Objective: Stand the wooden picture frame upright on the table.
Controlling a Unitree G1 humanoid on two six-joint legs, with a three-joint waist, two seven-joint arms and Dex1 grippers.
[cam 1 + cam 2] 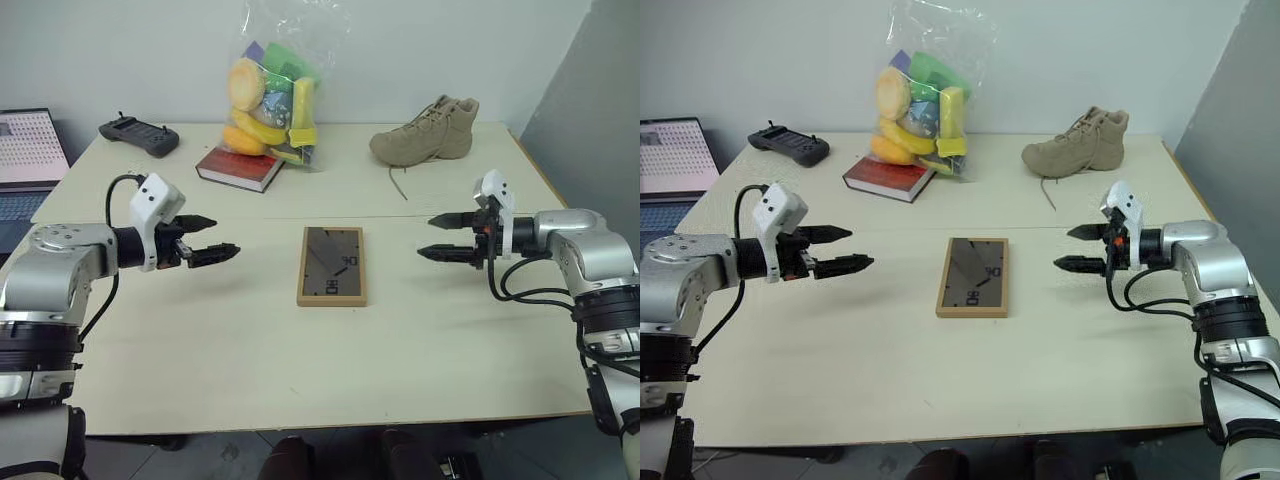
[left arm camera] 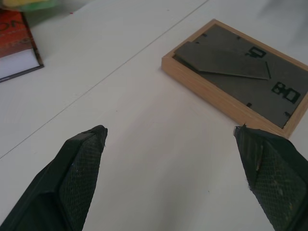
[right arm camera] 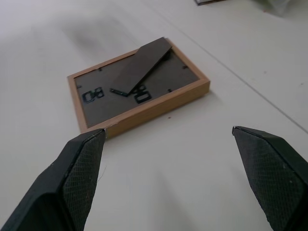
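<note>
The wooden picture frame [image 1: 332, 265] lies flat and face down in the middle of the table [image 1: 250, 370], its dark back and fold-out stand facing up. My left gripper [image 1: 218, 238] hovers open to the frame's left, fingers pointing toward it, nothing between them. My right gripper [image 1: 434, 236] hovers open on the frame's right, also pointing at it and empty. In the left wrist view the frame [image 2: 240, 74] lies ahead of the spread fingertips [image 2: 82, 159]. In the right wrist view the frame [image 3: 137, 86] lies just beyond the open fingers [image 3: 84, 159].
At the back of the table lie a red book [image 1: 240, 167], a clear bag of colourful toys [image 1: 272, 100], a tan boot [image 1: 428, 132] and a black controller [image 1: 139, 134]. A laptop [image 1: 28, 150] sits off the far left edge.
</note>
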